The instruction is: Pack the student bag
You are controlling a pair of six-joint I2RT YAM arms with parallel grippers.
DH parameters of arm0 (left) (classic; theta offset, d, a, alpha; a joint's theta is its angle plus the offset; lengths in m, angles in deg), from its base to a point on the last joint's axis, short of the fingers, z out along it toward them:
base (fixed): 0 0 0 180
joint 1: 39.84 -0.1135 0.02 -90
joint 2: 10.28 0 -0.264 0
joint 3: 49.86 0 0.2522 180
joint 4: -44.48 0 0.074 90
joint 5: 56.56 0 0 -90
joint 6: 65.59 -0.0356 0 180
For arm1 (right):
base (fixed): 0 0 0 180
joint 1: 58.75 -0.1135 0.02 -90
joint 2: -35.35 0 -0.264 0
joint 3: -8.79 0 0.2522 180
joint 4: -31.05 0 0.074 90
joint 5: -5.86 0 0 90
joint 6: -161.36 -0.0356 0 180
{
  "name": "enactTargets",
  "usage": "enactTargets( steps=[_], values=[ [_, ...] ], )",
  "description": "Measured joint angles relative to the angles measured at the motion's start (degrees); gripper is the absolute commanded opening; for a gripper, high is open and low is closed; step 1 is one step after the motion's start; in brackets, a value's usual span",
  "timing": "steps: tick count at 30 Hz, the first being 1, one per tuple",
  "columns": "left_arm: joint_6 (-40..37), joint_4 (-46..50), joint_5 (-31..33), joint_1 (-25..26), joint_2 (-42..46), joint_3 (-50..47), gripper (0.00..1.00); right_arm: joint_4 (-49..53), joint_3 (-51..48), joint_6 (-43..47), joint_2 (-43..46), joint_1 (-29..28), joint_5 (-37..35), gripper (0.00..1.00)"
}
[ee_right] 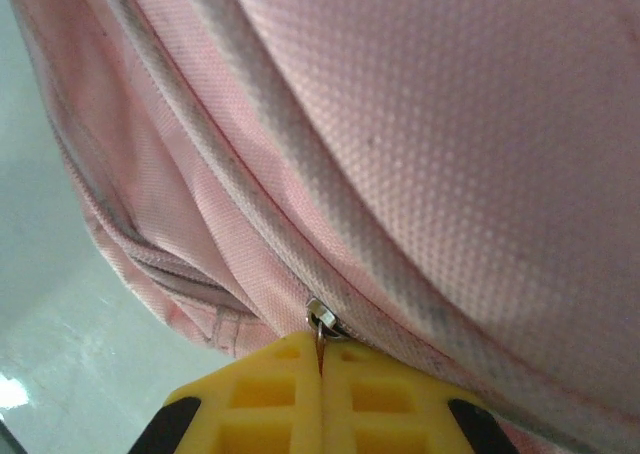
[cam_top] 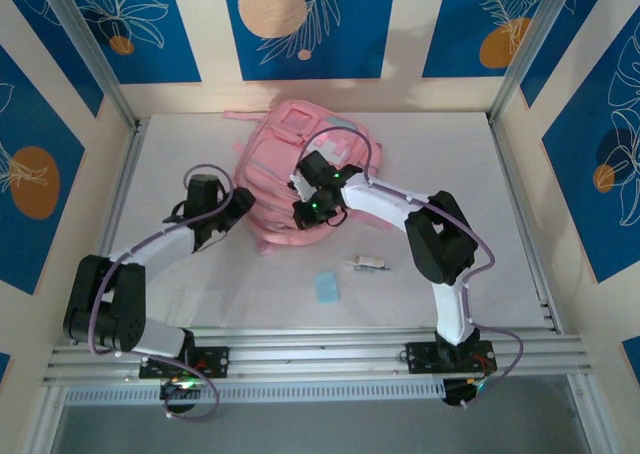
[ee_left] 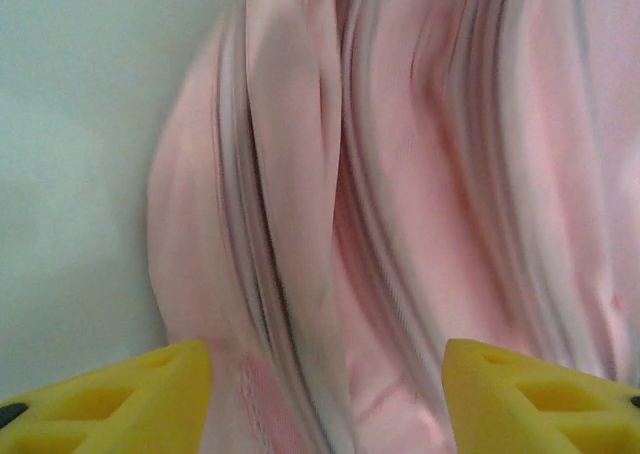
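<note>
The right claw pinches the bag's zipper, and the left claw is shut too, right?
No. The left claw is open, as the left wrist view shows. The right claw does pinch the zipper of the bag.

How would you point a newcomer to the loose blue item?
Find the student bag, the big central pink mass. Between it and the near edge of the white table, two small things lie loose. The blue item is the flat pale square on the left; the other is a slim whitish oblong.
</note>
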Motion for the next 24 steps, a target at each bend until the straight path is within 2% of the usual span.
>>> enactTargets(
  steps=[4, 6, 8, 12, 18, 24],
  values=[
    [3.32, -1.92, -0.42, 4.17, -0.68, -1.99, 0.58, -0.68, 0.35, -1.05, 0.00, 0.00, 2.01, 0.00],
    [4.31, -3.85, 0.17, 5.16, -1.90, -1.99, 0.54, -0.85, 0.35, -1.36, 0.00, 0.00, 2.60, 0.00],
    [4.46, -5.79, 0.63, 5.53, -4.15, -1.95, 0.38, -1.22, 0.04, -1.42, 0.22, 0.00, 3.08, 0.00],
    [4.66, -8.31, 0.59, 5.53, -8.72, -1.27, 0.00, -1.46, -1.90, 1.05, 1.57, 0.11, 2.16, 0.00],
    [3.72, -8.92, -0.33, 5.92, -9.53, -1.14, 0.00, 0.37, -5.11, 8.33, 3.34, 1.81, -4.68, 0.00],
    [1.44, -6.95, -0.28, 5.90, -8.28, -0.79, 0.00, 2.47, -6.80, 14.25, 5.44, 5.86, -12.15, 0.00]
  ],
)
